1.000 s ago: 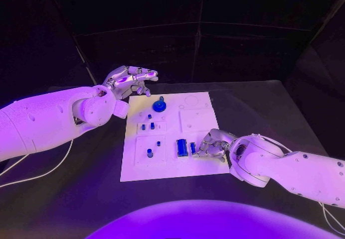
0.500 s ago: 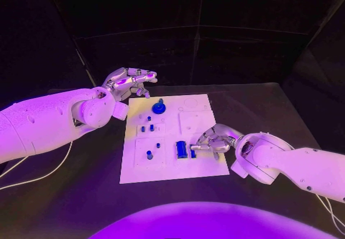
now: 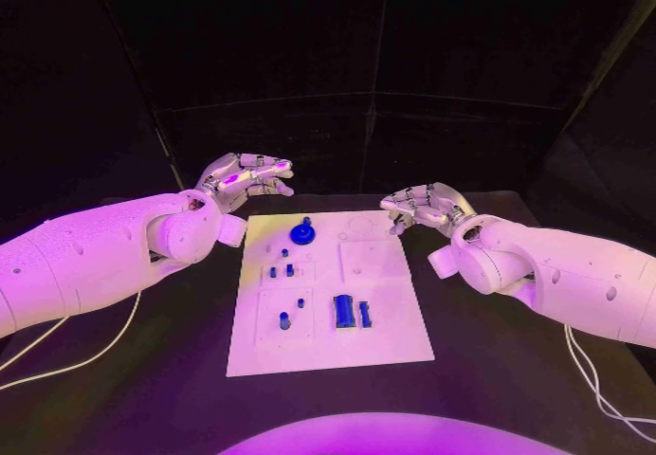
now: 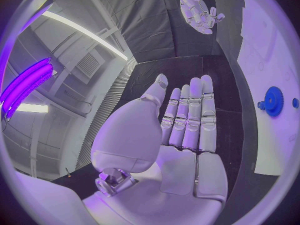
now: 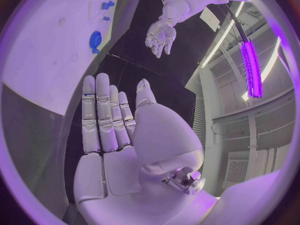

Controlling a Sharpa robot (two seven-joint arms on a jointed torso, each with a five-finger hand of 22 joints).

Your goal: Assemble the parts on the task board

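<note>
We see L hand at 11 o'clock and R hand at 1 o'clock of the flat white task board, both w/ fingers extended, holding nothing. Round blue gear part sits at the board's 12 o'clock end; black surface underneath.

white board flat on the table, blue parts on it

a round gear at the far end, small pegs mid-board, two upright blocks side by side nearer.

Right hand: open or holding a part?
Open. The right hand shows a bare palm and straight fingers, raised beside the task board.
</note>
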